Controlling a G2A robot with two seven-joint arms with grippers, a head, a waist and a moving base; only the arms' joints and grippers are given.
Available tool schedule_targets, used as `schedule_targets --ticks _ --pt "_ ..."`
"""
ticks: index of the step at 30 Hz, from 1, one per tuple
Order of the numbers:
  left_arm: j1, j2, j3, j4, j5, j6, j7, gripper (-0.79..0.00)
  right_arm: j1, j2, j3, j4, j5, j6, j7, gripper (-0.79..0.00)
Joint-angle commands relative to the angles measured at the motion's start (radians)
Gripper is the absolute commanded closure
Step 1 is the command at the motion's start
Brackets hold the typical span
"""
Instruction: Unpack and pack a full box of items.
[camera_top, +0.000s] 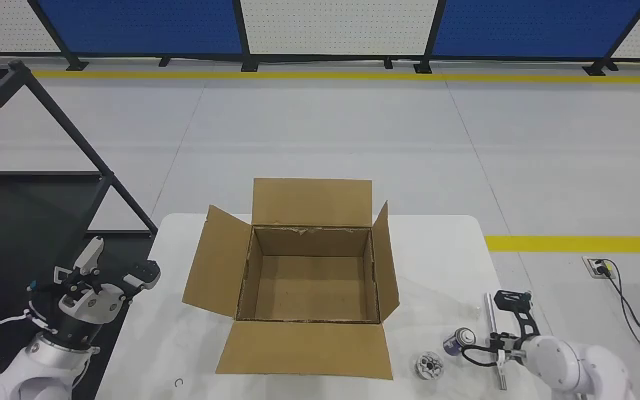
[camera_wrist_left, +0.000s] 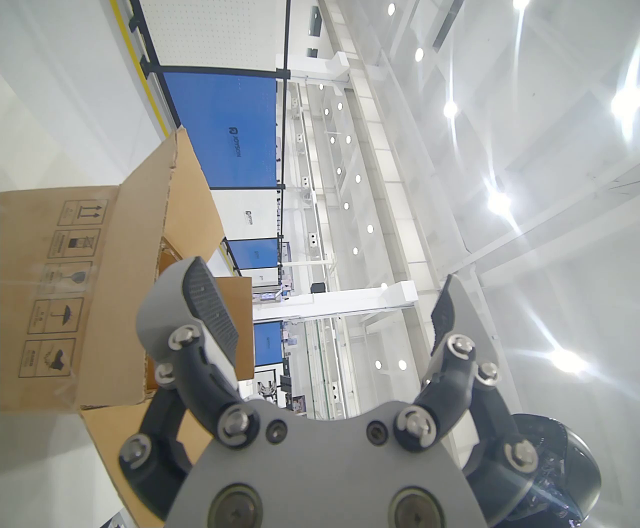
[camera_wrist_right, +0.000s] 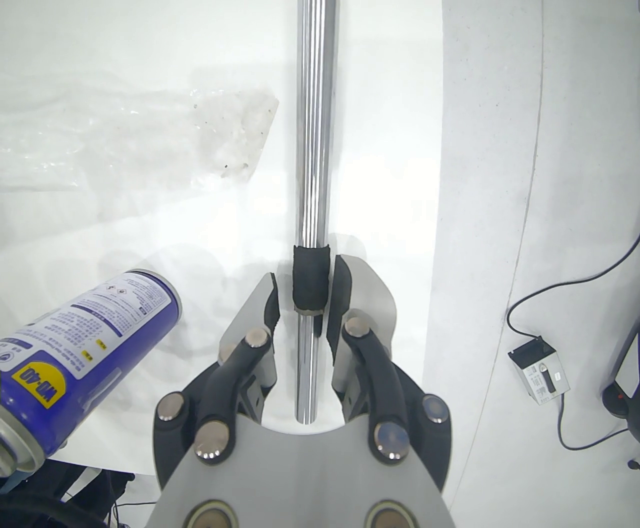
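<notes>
The cardboard box stands open in the middle of the white table, its flaps spread and its inside bare. A shiny metal rod with a black band lies on the table at the right. My right gripper straddles that band. One pad touches it and a thin gap shows on the other side, so the gripper is narrowly open. The rod runs along the table's right edge in the top view. My left gripper is open and holds nothing. It points upward beside the box wall, at the table's left edge.
A blue spray can lies just beside my right gripper, seen from above as the can. A small round metal part rests near it. A clear plastic bag lies farther along the table. The table edge runs close beside the rod.
</notes>
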Motion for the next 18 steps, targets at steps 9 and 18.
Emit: schedule_targets --ticks 9,18 --pt "0.0 0.0 0.0 0.0 0.0 0.0 0.0 -0.785 -0.039 0.01 0.019 -0.074 0.019 0.016 -0.001 -0.388" --pt "0.0 0.0 0.0 0.0 0.0 0.0 0.0 -0.785 -0.133 0.018 0.067 -0.26 0.034 0.047 -0.025 -0.785"
